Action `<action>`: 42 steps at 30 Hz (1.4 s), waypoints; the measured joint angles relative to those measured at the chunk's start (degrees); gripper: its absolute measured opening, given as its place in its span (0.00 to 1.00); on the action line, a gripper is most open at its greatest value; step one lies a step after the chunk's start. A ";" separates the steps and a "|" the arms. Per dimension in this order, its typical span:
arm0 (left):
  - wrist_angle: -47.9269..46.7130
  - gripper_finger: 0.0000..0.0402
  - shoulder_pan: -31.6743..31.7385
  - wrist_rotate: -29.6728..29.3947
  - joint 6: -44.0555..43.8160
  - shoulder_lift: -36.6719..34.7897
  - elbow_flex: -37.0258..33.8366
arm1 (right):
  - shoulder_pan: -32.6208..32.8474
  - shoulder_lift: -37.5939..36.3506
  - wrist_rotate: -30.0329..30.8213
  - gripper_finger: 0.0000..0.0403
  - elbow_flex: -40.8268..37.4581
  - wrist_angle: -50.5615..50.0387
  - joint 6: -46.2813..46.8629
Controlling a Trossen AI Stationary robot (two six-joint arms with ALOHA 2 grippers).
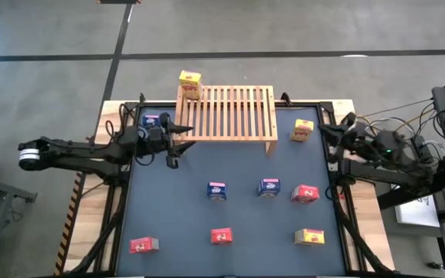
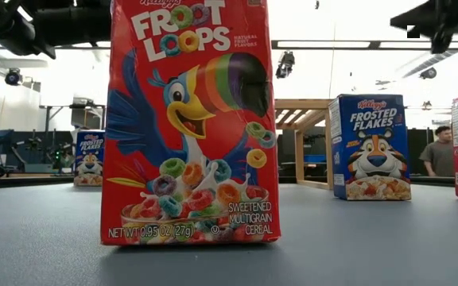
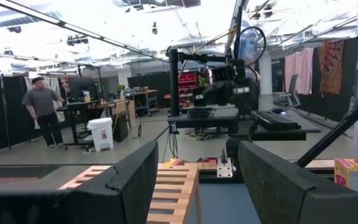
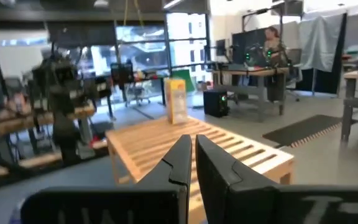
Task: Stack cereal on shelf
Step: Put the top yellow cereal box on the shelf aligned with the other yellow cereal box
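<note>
The light wooden slatted shelf (image 1: 230, 113) stands at the table's far side. One yellow cereal box (image 1: 190, 83) stands upright on its far left corner, also visible in the right wrist view (image 4: 176, 99). The other boxes stand on the table: a blue one (image 1: 151, 121) left of the shelf, a yellow one (image 1: 302, 130) to its right, and two blue, three red and one yellow nearer the front. My left gripper (image 1: 178, 141) is open and empty at the shelf's left near corner. My right gripper (image 1: 335, 144) is shut and empty, right of the shelf.
The low view is filled by a red box (image 2: 188, 119), with a blue box (image 2: 370, 147) to its right and the shelf (image 2: 302, 139) behind. The dark mat has free room between the shelf and the middle row. A person (image 3: 42, 109) stands in the room beyond.
</note>
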 joint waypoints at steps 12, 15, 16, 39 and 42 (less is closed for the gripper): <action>0.19 0.52 -0.02 0.02 -1.60 0.07 0.00 | 0.00 0.85 2.15 0.03 6.54 -8.70 7.05; -0.29 0.52 -0.04 0.02 -2.35 0.07 0.00 | 0.00 2.27 2.00 0.03 6.19 -10.23 8.14; -0.51 0.52 -0.04 0.02 -2.62 0.07 0.00 | 0.00 2.84 1.87 0.03 6.19 -10.26 8.17; -2.73 0.52 -0.04 0.00 -4.08 0.52 0.00 | 0.00 20.42 29.16 0.03 0.46 -8.27 19.44; -2.71 0.52 -0.04 -0.02 -4.08 0.52 0.00 | 0.00 20.70 29.11 0.03 0.52 -8.01 18.18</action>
